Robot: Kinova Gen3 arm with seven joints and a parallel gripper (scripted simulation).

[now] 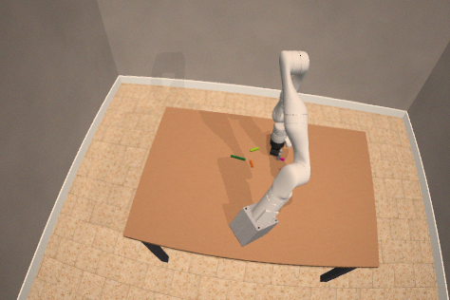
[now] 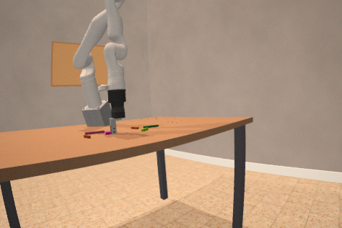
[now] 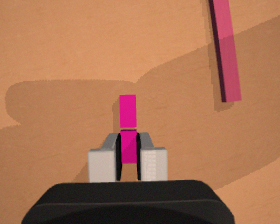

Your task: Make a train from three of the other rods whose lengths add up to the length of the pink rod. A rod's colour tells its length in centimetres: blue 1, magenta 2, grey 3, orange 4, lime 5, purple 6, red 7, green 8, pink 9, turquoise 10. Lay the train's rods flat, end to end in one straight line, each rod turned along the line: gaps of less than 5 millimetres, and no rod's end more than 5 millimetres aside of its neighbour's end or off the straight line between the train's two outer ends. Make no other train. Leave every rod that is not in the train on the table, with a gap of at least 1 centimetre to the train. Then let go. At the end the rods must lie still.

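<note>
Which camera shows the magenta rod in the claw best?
The wrist view: the magenta rod fills the middle, pinched between the claw's fingers. The exterior view shows only a small magenta end beside the fingers; the top view shows a tiny speck by the arm.

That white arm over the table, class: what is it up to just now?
The arm's gripper has its fingers shut on a short magenta rod, low over the table. The long pink rod lies nearby, apart from it. A green rod, a lime rod and an orange rod lie scattered further off; no train yet.
</note>
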